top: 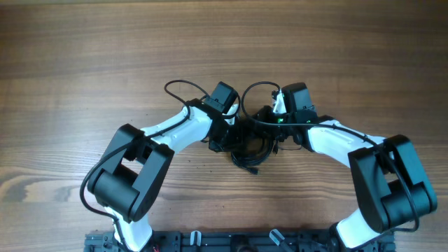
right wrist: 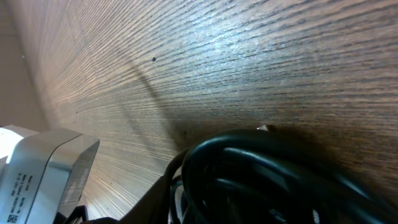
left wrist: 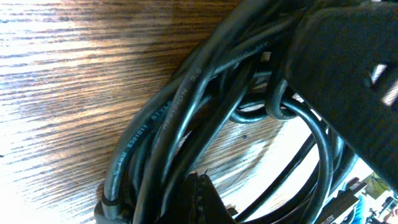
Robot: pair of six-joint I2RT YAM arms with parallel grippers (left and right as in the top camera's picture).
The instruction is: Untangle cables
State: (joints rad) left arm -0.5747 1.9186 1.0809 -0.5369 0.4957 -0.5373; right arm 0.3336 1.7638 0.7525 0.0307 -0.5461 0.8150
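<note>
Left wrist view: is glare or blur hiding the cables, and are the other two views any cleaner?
Left wrist: the cables are sharp enough to show printed lettering, but glare whitens the table at lower left. Right wrist: they sit too close, soft, featureless black, with a sheen on the table above. Overhead: evenly lit and sharp, though the arms cover part of them.

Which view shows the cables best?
Left wrist: the cables fill the frame, strands distinct, jacket print visible. Overhead shows only a small dark clump, partly covered. Right wrist catches just the coil's top, low in frame.
</note>
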